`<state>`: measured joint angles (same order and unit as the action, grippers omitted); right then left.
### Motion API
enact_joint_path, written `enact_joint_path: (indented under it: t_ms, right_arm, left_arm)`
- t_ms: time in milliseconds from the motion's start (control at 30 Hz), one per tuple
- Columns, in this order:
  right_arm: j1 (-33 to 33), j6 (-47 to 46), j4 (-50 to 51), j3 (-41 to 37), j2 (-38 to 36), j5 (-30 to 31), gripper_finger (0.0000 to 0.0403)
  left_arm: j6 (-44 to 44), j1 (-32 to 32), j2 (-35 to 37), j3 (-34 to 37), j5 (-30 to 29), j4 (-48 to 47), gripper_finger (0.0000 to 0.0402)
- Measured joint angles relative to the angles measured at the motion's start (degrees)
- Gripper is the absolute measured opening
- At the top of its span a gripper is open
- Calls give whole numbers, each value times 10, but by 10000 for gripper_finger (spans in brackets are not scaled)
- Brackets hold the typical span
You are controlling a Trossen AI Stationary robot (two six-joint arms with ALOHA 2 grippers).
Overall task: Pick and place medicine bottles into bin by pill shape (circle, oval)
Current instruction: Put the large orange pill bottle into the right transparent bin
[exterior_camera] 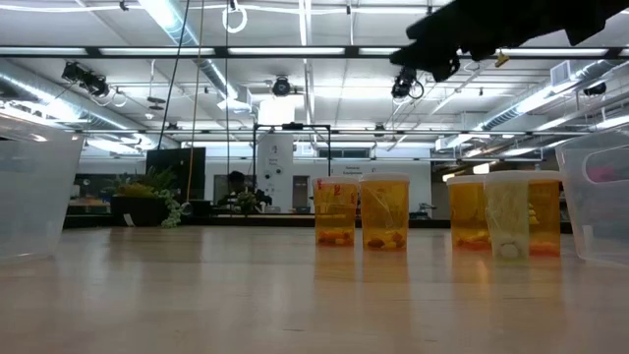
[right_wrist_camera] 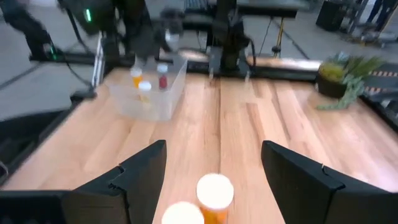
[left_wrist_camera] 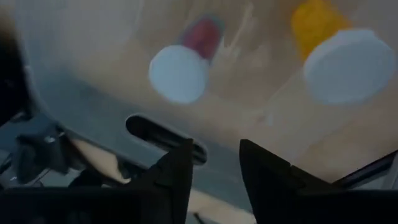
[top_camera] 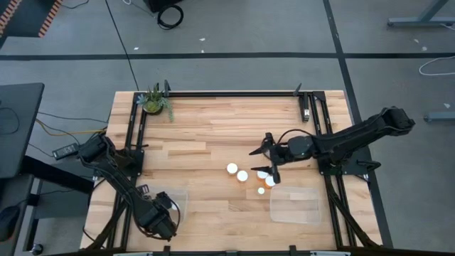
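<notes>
Several medicine bottles with white caps (top_camera: pixel 242 176) stand upright on the wooden table near its middle. In the low view they show as amber bottles (exterior_camera: pixel 384 211). My right gripper (top_camera: pixel 269 158) hovers above them, wide open and empty. Two of the bottles (right_wrist_camera: pixel 214 191) show between and beyond its fingers (right_wrist_camera: pixel 144 174). My left gripper (top_camera: pixel 162 219) is open and empty above the clear bin at the near left (top_camera: pixel 176 201). Three more bottles (left_wrist_camera: pixel 179 73) lie in that bin, among them one with a red body and one with an orange body (left_wrist_camera: pixel 348 65).
A second clear bin (top_camera: pixel 295 205) stands at the near right, beside the bottle group. A small potted plant (top_camera: pixel 154 101) sits at the far left corner. A black frame (top_camera: pixel 227 93) runs along the far edge and both sides. Bare wood lies between the two bins.
</notes>
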<state>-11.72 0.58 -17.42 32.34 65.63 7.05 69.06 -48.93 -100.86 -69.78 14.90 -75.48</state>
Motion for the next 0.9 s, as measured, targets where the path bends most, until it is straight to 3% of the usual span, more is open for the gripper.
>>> enact_joint_path:
  t_ms: [233,433,667,900]
  right_arm:
    - [-1,-22,2,0,62,-1,271]
    - [-1,-39,27,6,83,-12,271]
    - [-36,-55,164,54,86,-17,271]
    - [-93,-39,210,75,105,-12,271]
  left_arm:
    - [-8,0,0,-54,-33,-58,102]
    - [-34,-1,0,-94,-146,-55,83]
    - [-81,1,0,-109,-253,-17,71]
    - [-91,3,0,-110,-268,4,74]
